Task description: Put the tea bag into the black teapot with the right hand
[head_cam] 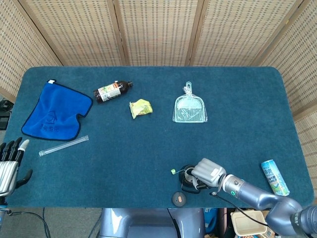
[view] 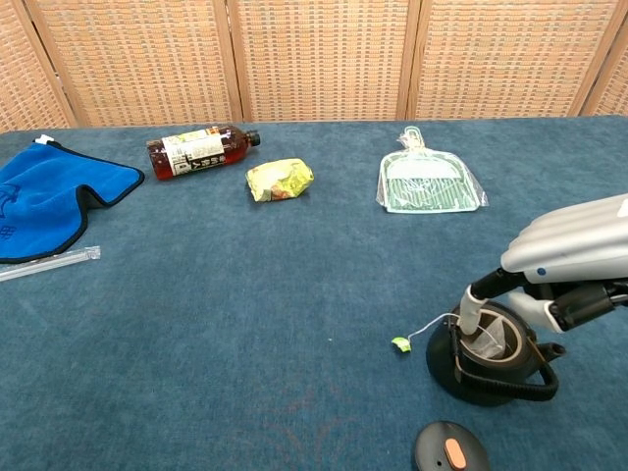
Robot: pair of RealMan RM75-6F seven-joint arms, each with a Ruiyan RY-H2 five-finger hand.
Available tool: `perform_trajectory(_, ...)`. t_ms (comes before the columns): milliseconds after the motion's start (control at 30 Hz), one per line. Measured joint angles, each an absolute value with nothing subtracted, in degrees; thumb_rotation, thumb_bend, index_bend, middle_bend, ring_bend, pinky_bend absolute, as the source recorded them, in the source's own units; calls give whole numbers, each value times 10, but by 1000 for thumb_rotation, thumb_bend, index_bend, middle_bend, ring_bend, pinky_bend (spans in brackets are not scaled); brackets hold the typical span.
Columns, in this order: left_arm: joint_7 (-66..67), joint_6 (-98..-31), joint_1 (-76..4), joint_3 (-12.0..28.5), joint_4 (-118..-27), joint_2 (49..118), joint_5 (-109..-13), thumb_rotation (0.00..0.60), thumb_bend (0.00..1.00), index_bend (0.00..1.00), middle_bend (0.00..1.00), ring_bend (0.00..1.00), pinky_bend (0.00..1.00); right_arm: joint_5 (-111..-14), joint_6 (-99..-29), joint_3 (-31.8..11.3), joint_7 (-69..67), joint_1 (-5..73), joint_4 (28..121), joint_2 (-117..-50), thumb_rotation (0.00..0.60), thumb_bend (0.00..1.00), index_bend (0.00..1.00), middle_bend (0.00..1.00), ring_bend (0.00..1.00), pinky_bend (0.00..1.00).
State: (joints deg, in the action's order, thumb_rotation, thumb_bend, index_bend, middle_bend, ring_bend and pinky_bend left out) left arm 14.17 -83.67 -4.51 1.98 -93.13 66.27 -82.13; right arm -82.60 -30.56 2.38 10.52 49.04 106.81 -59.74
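Note:
The black teapot (view: 461, 368) (head_cam: 186, 181) stands lidless near the table's front edge. The tea bag (view: 492, 339) lies inside its mouth, and its string runs over the rim to a green tag (view: 400, 344) (head_cam: 173, 171) on the cloth to the left. My right hand (view: 567, 263) (head_cam: 210, 171) hovers low over the pot's right side and holds nothing; one fingertip (view: 472, 312) reaches down to the rim. The pot's lid (view: 449, 449) (head_cam: 179, 199) lies in front of it. My left hand (head_cam: 10, 165) rests empty at the front left edge with its fingers apart.
Toward the back are a blue cloth (head_cam: 53, 112), a brown bottle (head_cam: 112, 91), a yellow-green packet (head_cam: 140, 107) and a wrapped dustpan (head_cam: 189, 108). A clear straw (head_cam: 63, 146) lies front left, a can (head_cam: 275, 177) front right.

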Motion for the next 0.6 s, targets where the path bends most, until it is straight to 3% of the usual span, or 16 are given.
perform_trajectory(600,150,-835,-47,19,-938,663,-821,600,349,0,0,0,0,-814,-309,44,127,480,1045,-603,0,970,255,1000,1000,1000)
